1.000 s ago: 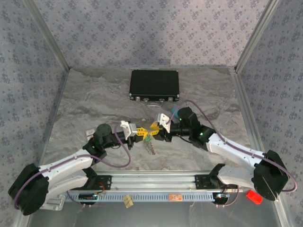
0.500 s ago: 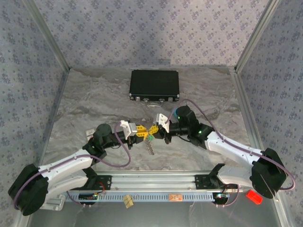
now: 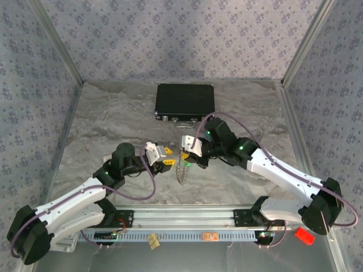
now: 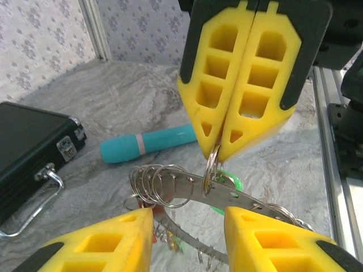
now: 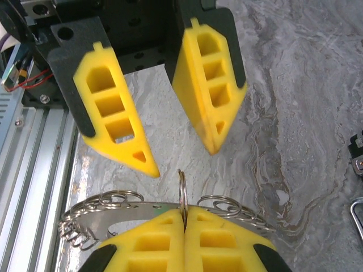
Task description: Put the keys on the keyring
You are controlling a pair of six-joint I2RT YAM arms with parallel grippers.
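The right end effector (image 4: 218, 154) is closed on one ring of the keyring (image 4: 181, 195), with a green key (image 4: 228, 182) just behind it. The left end effector (image 5: 181, 160) is open beside it. Both end effectors are about where they were one second ago.

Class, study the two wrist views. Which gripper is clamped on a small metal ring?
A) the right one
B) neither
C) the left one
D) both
A: in the right wrist view, the right gripper has its jaws pressed together on a small metal ring, while the left gripper opposite it has its jaws apart and grips nothing.
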